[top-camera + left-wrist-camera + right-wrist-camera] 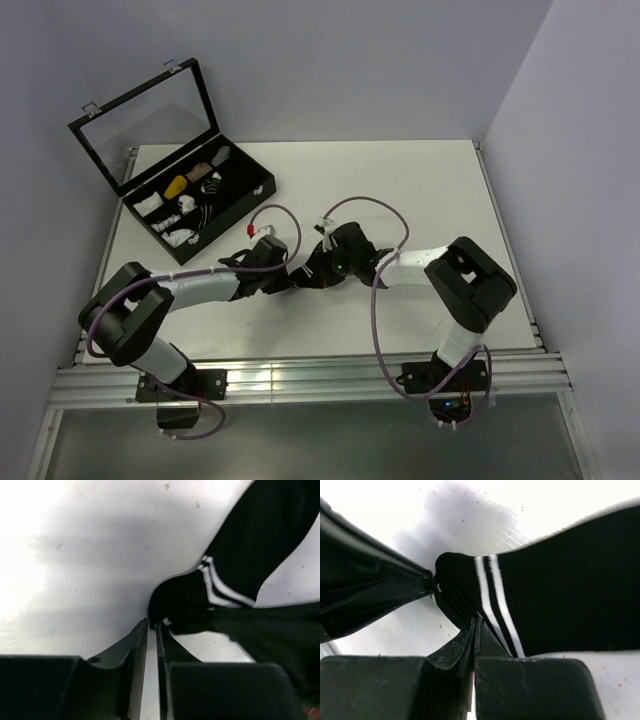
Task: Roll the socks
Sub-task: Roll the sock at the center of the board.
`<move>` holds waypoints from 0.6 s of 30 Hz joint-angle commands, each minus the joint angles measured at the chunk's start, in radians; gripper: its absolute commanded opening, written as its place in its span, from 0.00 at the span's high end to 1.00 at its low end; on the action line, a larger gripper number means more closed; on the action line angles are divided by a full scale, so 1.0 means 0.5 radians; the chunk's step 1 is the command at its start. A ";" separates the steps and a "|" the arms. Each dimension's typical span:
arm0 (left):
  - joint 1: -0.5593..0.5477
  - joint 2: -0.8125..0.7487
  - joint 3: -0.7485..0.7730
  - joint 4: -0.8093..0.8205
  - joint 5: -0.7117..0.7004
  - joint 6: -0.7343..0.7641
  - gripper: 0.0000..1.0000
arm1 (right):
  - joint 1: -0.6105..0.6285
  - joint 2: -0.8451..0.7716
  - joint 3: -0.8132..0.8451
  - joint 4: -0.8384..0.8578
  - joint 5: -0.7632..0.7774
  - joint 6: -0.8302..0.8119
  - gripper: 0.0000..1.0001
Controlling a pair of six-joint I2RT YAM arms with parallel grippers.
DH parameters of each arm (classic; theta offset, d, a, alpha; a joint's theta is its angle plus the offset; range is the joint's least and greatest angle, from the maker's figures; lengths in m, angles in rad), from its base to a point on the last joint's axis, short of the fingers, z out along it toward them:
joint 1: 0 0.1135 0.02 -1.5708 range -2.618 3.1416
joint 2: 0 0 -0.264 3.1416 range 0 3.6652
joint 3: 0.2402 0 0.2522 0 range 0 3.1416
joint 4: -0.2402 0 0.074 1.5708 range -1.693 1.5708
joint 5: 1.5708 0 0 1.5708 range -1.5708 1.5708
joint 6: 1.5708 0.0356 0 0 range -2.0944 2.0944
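White laminate tabletop, top external view: a black compartmented case with a raised glass lid stands at the far left corner and holds small white, yellow and tan rolled bundles. The left gripper and right gripper meet tip to tip near the table's middle. What lies between them cannot be made out from here.

Left wrist view: black fabric socks with thin white stripes lie on the table ahead and to the right of the fingers. The striped cuff curls down to the fingertips, which are drawn together to a thin slit and pinch the cuff's edge.

Right wrist view: the socks fill the right half of the view, with the bunched cuff pointing left. The right gripper's jaws are pressed nearly together on the cuff's near edge. The left gripper's tip grips the cuff's far left end.
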 commanded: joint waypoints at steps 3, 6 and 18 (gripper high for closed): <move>-0.014 -0.125 -0.142 -0.214 0.014 -0.046 0.75 | -0.247 0.167 -0.063 0.081 -0.432 0.201 1.00; -0.011 -0.189 -0.178 -0.196 0.017 -0.064 0.62 | -0.306 0.244 -0.011 0.054 -0.555 0.229 1.00; 0.014 -0.180 -0.283 0.108 0.133 -0.092 0.27 | -0.484 0.527 0.020 0.158 -0.929 0.385 1.00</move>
